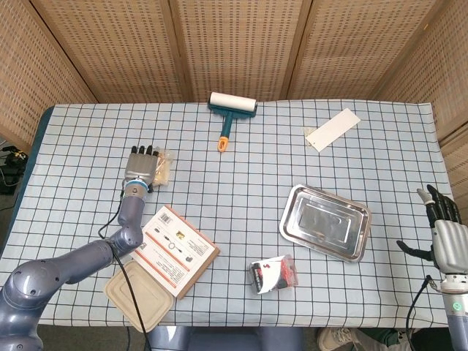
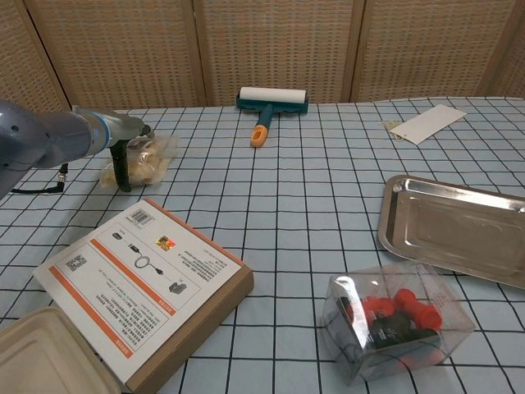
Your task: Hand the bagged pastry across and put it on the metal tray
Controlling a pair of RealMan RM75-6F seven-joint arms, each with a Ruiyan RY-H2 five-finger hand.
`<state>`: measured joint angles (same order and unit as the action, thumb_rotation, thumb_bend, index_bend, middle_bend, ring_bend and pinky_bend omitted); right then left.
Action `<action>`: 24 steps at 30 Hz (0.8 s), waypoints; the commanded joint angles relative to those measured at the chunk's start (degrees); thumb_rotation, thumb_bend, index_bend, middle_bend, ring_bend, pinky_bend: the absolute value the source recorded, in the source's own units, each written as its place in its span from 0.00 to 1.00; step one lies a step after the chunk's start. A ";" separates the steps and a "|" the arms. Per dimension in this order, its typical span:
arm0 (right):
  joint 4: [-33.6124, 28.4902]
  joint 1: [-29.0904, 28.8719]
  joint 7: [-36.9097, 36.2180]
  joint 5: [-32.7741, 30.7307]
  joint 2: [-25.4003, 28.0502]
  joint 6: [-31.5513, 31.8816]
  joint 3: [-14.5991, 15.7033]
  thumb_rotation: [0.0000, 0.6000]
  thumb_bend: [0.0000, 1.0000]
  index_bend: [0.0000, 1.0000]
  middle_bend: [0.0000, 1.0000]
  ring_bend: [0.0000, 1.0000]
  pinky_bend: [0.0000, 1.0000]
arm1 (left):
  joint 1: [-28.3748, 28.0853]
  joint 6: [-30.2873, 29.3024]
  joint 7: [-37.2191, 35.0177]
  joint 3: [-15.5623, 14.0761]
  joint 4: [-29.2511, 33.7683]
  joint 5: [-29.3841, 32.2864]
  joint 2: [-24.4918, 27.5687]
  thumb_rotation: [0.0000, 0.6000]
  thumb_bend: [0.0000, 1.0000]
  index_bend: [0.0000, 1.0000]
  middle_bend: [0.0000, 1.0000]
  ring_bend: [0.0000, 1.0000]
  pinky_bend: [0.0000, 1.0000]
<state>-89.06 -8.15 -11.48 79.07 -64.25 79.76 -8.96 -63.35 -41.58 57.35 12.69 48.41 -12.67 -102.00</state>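
The bagged pastry [image 1: 163, 170], a clear bag of pale brown pieces, lies on the checked cloth at the left. My left hand [image 1: 141, 166] is down at its left side and covers part of the bag. In the chest view the left hand [image 2: 123, 154] has its thumb pointing down in front of the bagged pastry [image 2: 152, 159], with nothing plainly gripped. The empty metal tray [image 1: 325, 221] sits at the right, also visible in the chest view [image 2: 449, 222]. My right hand [image 1: 443, 235] hangs off the table's right edge with its fingers spread, far from the tray.
A teal lint roller [image 1: 230, 110] lies at the back centre and a white card [image 1: 333, 129] at the back right. A cardboard box with an orange label [image 1: 172, 250] and a beige lidded container [image 1: 137, 296] lie front left. A clear box of red parts [image 1: 273, 274] sits before the tray.
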 commanded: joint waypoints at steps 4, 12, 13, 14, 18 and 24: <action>-0.17 0.08 -0.08 0.41 0.09 0.29 0.15 1.00 0.12 0.00 0.00 0.00 0.00 | 0.53 -2.11 -3.79 -0.10 -1.80 -5.34 -1.93 1.00 0.27 0.57 0.32 0.35 0.44; -0.85 0.17 -0.37 1.40 0.39 0.77 0.48 1.00 0.12 0.00 0.00 0.00 0.00 | 3.92 -8.55 -15.33 0.38 3.29 -19.57 0.39 1.00 0.33 0.66 0.39 0.41 0.47; -0.90 0.17 -0.46 1.44 0.44 0.79 0.48 1.00 0.12 0.00 0.00 0.00 0.00 | 4.07 -9.32 -16.04 0.61 4.46 -20.71 0.93 1.00 0.33 0.66 0.39 0.41 0.47; -0.93 0.18 -0.53 1.47 0.48 0.80 0.50 1.00 0.12 0.00 0.00 0.00 0.00 | 4.21 -9.93 -16.47 0.82 5.54 -21.52 1.41 1.00 0.33 0.66 0.39 0.41 0.47; -1.03 0.22 -0.93 1.35 0.72 0.75 0.48 1.00 0.12 0.00 0.00 0.00 0.00 | 3.89 -12.29 -17.41 2.35 10.03 -23.98 2.72 1.00 0.33 0.66 0.39 0.41 0.47; -0.87 0.44 -2.21 0.70 1.25 0.92 0.06 1.00 0.12 0.00 0.00 0.00 0.00 | 1.67 -12.99 -17.90 4.88 16.32 -25.87 2.06 1.00 0.33 0.64 0.39 0.41 0.46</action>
<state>-89.99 -7.76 -13.48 79.89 -63.10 80.65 -8.82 -60.75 -54.27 39.60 16.52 63.17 -38.09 -99.67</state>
